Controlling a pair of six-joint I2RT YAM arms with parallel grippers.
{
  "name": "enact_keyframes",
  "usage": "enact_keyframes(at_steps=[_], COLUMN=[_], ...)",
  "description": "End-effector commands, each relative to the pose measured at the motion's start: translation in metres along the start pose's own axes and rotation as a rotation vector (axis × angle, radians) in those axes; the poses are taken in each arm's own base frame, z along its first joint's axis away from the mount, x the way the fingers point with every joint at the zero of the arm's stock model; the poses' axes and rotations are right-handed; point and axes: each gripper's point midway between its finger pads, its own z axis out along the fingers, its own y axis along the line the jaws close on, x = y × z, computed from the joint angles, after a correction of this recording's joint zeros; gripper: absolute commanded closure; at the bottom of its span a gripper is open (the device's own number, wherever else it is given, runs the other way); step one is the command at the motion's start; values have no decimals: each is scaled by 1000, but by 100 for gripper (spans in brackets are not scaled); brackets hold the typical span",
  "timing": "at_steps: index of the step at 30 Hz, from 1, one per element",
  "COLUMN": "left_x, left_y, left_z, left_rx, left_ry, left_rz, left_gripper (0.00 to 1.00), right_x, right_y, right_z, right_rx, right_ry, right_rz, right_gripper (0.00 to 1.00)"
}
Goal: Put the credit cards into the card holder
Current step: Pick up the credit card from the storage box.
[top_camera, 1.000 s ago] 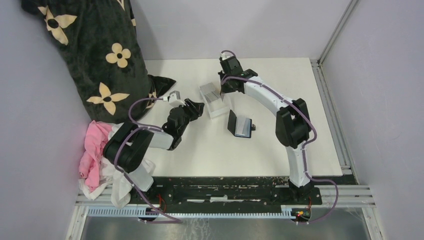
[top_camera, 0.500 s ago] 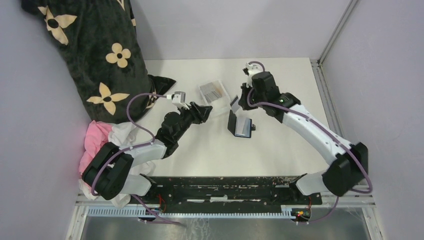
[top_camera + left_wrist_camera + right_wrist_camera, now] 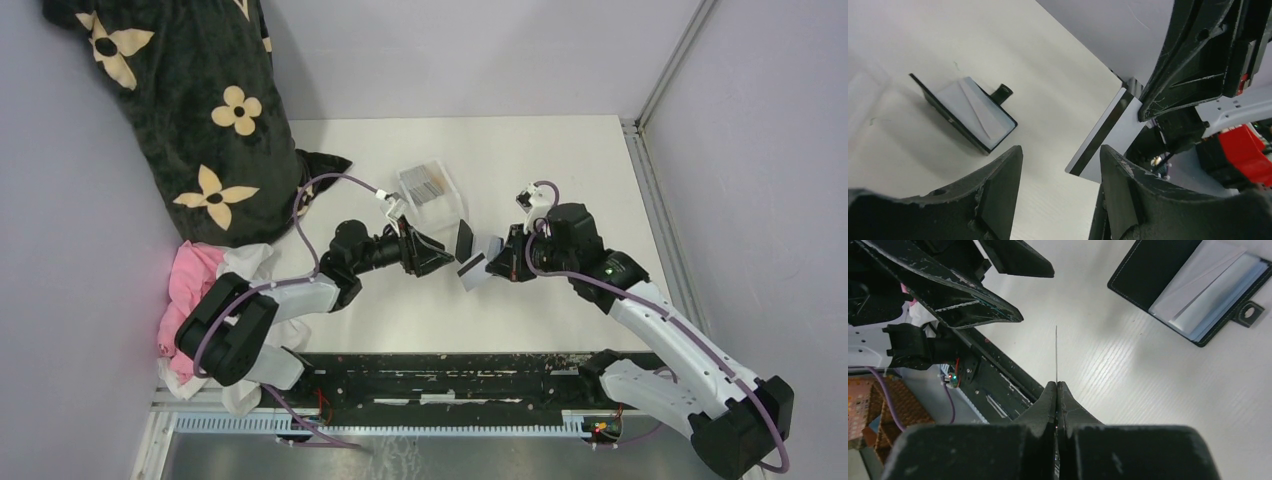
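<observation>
My right gripper (image 3: 497, 265) is shut on a grey credit card (image 3: 471, 273) with a black stripe and holds it above the table, just near of the card holder. The right wrist view shows this card (image 3: 1056, 352) edge-on, rising from the shut fingertips of that gripper (image 3: 1056, 385). The card holder (image 3: 466, 238) lies open, black with grey slots (image 3: 968, 110), its snap tab out to one side (image 3: 1193, 290). My left gripper (image 3: 432, 256) is open, nothing in it, its tips facing the card (image 3: 1108, 132). More credit cards (image 3: 425, 183) lie in the clear tray.
The clear plastic tray (image 3: 447, 203) sits behind the card holder. A black flowered blanket (image 3: 180, 100) fills the back left, and pink and white cloth (image 3: 195, 290) lies at the left edge. A black rail (image 3: 450, 375) runs along the near edge.
The right arm swung from the tray toward the near side with a card in its jaws. The left gripper moved right toward the card and opened wider.
</observation>
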Motion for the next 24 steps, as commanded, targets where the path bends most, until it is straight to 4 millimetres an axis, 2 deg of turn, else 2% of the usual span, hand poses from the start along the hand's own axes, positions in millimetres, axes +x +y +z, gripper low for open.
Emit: enact_keyframes(at_steps=[1,11,16,19,24], left_x=[-2,9,10,10,15], left_y=[-39,-52,-56,-58,-60], left_z=[4,7,8,9,9], left_rx=[229,362,408,427,472], left_ry=[63,133,142,149,166], left_rz=[-4,-82,-102,-110,-140], left_gripper=[34,35,41,49,76], right_x=[-6,-4,-2,0,-8], right_y=[23,29,28,24,19], right_z=[-7,-1,7,12,13], right_rx=[-113,-157,-181,-182,-186], right_ry=[-32,-8,19,33,21], right_rz=[30,61,84,100,125], right_gripper=[99,99,99,99,99])
